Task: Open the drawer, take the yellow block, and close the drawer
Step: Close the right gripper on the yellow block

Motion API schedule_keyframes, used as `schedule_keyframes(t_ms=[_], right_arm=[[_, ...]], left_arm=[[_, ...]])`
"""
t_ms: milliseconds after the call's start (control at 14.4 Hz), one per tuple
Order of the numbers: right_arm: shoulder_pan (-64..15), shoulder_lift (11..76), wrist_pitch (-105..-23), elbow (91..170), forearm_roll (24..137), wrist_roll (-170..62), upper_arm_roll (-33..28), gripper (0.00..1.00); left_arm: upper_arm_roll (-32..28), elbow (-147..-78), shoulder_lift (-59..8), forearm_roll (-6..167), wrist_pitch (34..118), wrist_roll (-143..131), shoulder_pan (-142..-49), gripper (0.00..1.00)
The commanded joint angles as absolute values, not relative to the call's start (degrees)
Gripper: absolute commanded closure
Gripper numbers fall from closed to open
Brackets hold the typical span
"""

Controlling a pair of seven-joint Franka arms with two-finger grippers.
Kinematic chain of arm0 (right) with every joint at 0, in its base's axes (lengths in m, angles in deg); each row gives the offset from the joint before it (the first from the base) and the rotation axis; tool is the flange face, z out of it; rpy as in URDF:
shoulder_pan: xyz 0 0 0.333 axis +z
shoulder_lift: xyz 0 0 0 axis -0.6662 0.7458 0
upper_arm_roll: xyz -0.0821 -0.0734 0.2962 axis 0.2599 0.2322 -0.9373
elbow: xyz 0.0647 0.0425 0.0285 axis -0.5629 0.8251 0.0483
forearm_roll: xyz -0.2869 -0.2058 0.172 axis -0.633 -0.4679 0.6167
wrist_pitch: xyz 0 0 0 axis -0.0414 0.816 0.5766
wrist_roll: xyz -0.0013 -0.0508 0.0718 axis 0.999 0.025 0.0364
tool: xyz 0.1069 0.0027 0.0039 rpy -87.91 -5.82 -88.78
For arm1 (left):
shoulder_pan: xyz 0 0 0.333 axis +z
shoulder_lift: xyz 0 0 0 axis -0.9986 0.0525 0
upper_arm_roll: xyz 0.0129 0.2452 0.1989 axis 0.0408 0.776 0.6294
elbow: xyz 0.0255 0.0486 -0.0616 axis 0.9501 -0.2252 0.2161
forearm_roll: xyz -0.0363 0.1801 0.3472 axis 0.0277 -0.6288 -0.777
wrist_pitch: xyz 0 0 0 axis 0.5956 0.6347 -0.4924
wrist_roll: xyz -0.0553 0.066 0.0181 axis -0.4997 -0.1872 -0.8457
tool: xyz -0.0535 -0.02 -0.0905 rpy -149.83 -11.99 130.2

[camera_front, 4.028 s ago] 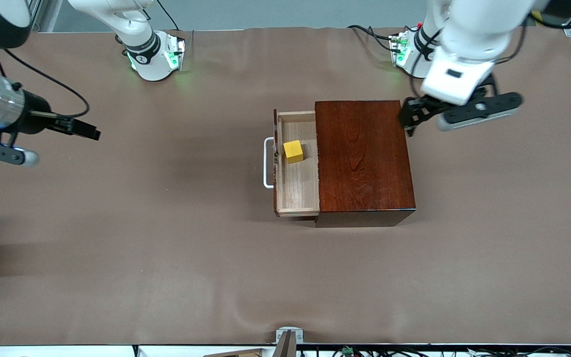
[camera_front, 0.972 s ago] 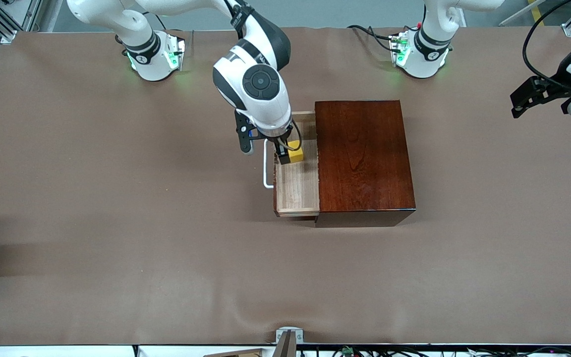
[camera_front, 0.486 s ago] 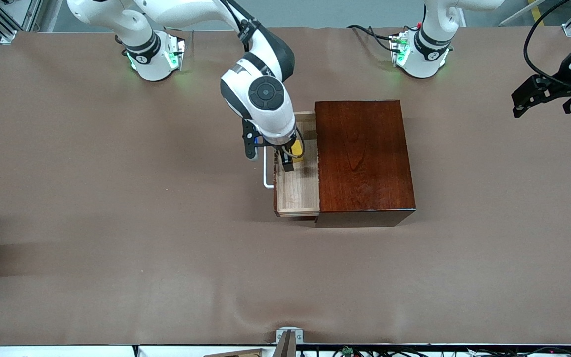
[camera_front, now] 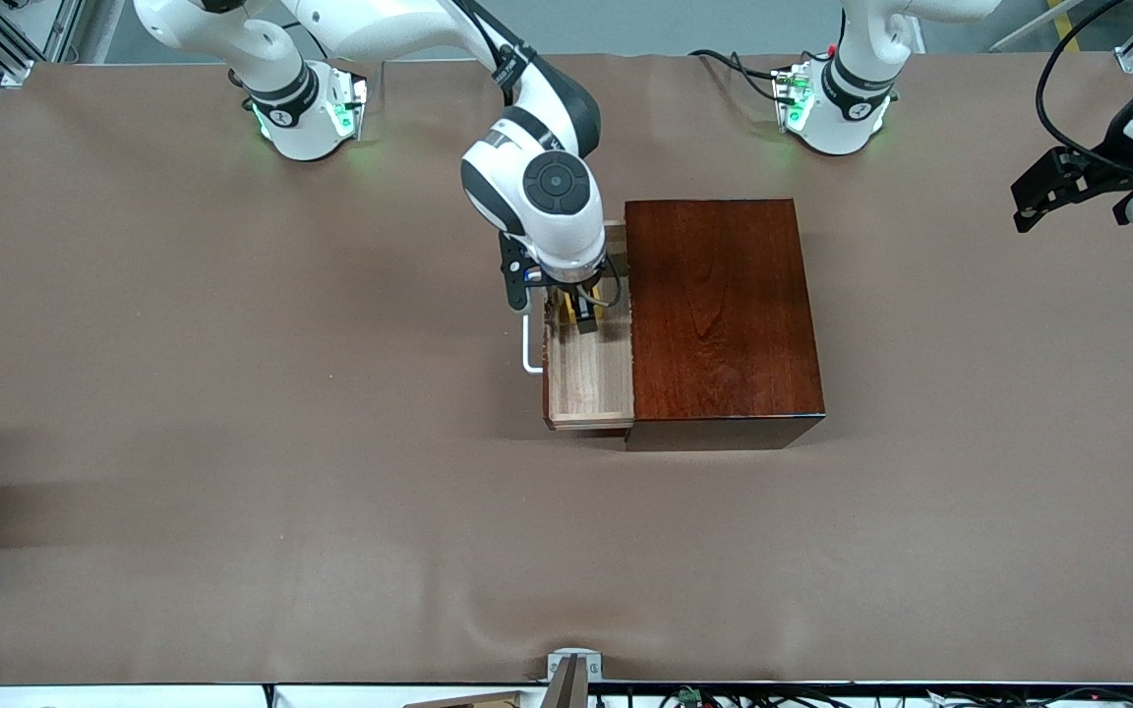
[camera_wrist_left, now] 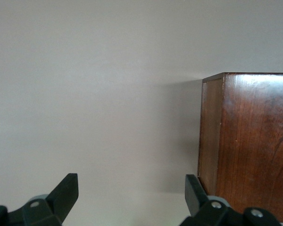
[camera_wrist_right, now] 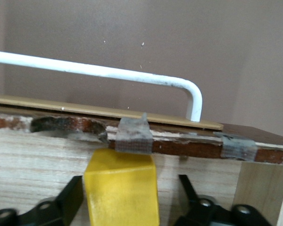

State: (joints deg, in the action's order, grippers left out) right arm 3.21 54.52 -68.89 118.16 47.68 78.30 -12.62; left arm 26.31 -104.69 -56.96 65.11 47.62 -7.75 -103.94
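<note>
We have the drawer point(camera_front: 588, 379) pulled open, and our right gripper point(camera_wrist_right: 132, 200) is down inside it, fingers straddling the yellow block point(camera_wrist_right: 121, 190) but not visibly clenched. Next we must squeeze firmly, then lift clear of the white handle point(camera_wrist_right: 104, 71). Our left gripper point(camera_wrist_left: 132, 195) waits open beside the box point(camera_front: 719, 310) over the counter point(camera_front: 232, 442).

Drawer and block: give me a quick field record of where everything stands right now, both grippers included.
drawer: pulled out of the wooden box, pale tray open, white handle toward the right arm's end
yellow block: inside the drawer, resting on its floor near the handle-side wall
right gripper: lowered into the drawer, one finger on each side of the block, small gaps visible, grip not confirmed
left gripper: open, waiting in the air above the table at the left arm's end
step: drawer opened, block not yet lifted
</note>
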Motion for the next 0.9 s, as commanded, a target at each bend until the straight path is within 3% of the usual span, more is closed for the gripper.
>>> schedule_keyframes(t_ms=[0,69,139,208,417,833], right_arm=[[3.66,55.20,-68.50,116.56,44.99,79.82,-12.27,0.47],[3.66,55.11,-68.50,116.56,44.90,79.82,-12.27,0.54],[3.32,55.03,-68.24,116.38,45.50,80.00,-12.36,0.84],[2.79,55.03,-67.97,115.51,45.77,80.09,-12.36,0.94],[2.35,54.94,-66.49,113.66,46.38,80.00,-12.36,0.94],[-1.43,55.03,-57.61,106.11,49.90,79.56,-12.36,0.94]], left_arm=[[26.08,-103.83,-56.89,66.63,47.27,-6.62,-103.43,0.00],[25.03,-103.83,-56.89,66.97,47.36,-6.62,-102.82,0.00],[23.46,-103.92,-56.89,67.50,47.44,-6.70,-100.90,0.00],[20.05,-103.92,-56.80,68.03,47.62,-6.70,-97.57,0.00],[11.42,-104.01,-56.18,68.47,48.76,-6.70,-89.21,0.00],[6.57,-104.01,-55.83,68.74,49.38,-6.79,-85.23,0.00]])
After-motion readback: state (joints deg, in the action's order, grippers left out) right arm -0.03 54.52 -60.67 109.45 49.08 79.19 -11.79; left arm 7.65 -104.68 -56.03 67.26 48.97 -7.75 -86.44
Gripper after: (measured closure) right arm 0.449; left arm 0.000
